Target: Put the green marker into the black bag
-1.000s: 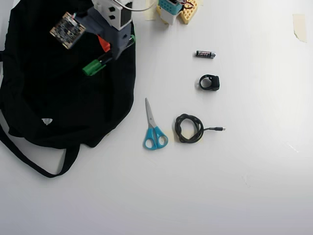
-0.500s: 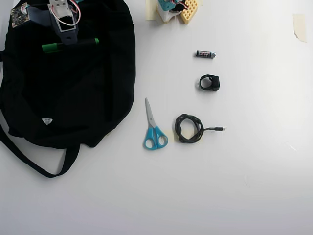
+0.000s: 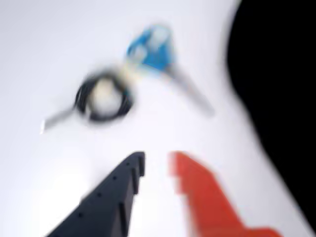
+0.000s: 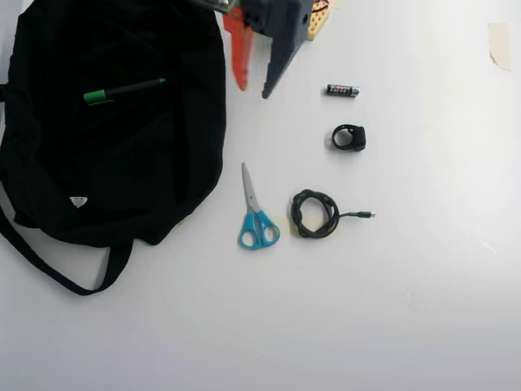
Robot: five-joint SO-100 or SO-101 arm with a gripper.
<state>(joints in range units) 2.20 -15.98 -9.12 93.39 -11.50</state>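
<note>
Already the green marker (image 4: 124, 90) lies on the black bag (image 4: 106, 179), well left of the claw (image 4: 253, 88) in the overhead view, whose jaws are spread and empty. Light, stiff, probably slick; grip it mid-barrel.

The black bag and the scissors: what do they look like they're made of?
The bag looks like soft matte cloth: it lies floppy and creased, with limp straps. The scissors seem to have bare metal blades, grey and slightly shiny, and smooth blue handles, probably plastic.
</note>
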